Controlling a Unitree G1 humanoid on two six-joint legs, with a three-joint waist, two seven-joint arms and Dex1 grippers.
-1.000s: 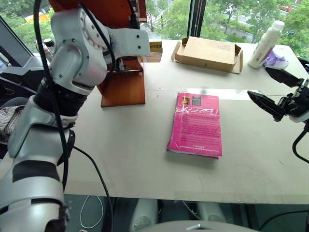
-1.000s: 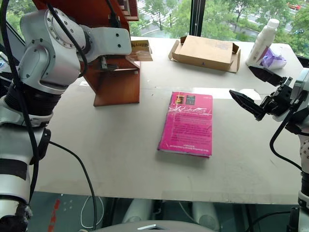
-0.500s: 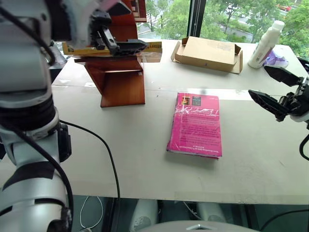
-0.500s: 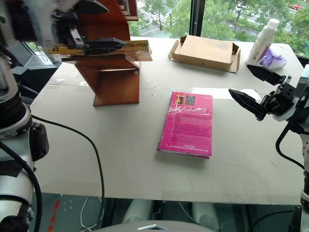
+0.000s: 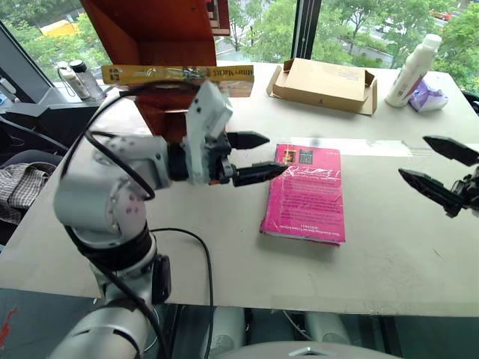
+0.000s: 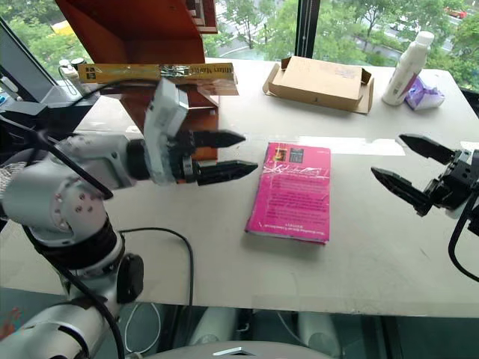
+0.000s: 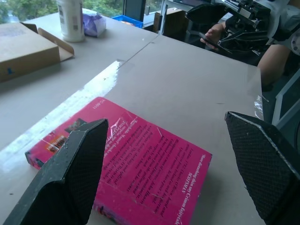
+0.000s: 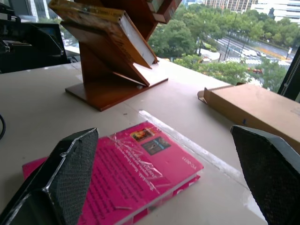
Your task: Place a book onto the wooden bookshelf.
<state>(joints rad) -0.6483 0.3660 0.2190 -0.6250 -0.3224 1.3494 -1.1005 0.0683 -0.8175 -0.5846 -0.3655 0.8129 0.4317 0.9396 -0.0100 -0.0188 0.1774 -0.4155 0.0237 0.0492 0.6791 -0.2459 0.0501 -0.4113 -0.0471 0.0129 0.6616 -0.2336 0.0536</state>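
Note:
The yellow book [image 5: 179, 73] lies flat across the ledge of the reddish-brown wooden bookshelf [image 5: 161, 30] at the table's back left, with no gripper touching it. The right wrist view shows the book [image 8: 101, 26] resting on the slanted shelf [image 8: 117, 70]. My left gripper [image 5: 275, 154] is open and empty, level, pointing right toward a magenta-pink book [image 5: 305, 193] lying flat mid-table. My right gripper [image 5: 413, 156] hovers open and empty at the table's right side, pointing left at the pink book.
A tan cardboard box [image 5: 323, 81] sits at the back centre, and a white bottle [image 5: 413, 67] and a purple wrapper [image 5: 430, 96] at the back right. Small bottles [image 5: 73, 78] stand left of the shelf. A person's hand [image 7: 213, 33] shows beyond the table.
My left gripper has let go of the yellow book on the shelf ledge and drawn back and to the right, turning toward the pink book. The right gripper sank slightly.

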